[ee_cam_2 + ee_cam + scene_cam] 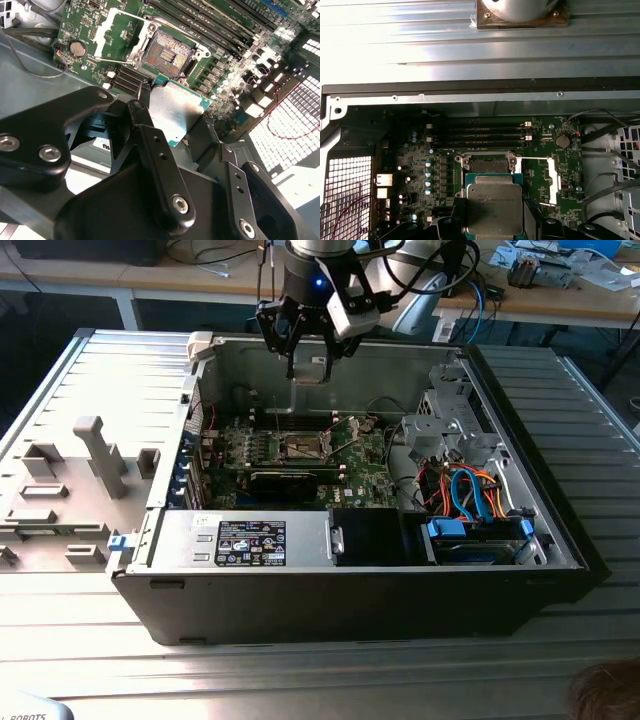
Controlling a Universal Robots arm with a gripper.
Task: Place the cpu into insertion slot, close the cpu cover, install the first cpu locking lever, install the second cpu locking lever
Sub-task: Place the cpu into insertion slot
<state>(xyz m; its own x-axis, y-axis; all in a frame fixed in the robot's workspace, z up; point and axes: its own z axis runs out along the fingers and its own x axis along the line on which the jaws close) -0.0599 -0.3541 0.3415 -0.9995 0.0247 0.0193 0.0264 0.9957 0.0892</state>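
In both wrist views my gripper (172,120) (495,217) is shut on the cpu (175,107) (494,207), a flat square chip with a silver-grey top, gripped by two opposite edges. The exterior view has the gripper (308,365) high over the open computer case, above the board's far edge. Below lies the insertion slot (165,52) (487,165) (305,447), uncovered, with its tan contact field in a dark frame. In the first wrist view the chip hides part of it. The cpu cover (101,31) (552,180) stands flipped open beside the slot, with a thin lever rod along it.
Long black memory sticks (480,134) run beside the socket. A power supply (250,540) fills the case's near side. A drive cage with blue, orange and black cables (475,505) sits toward the exterior view's right. The case walls ring the board. A person's hair (605,690) shows at the lower right corner.
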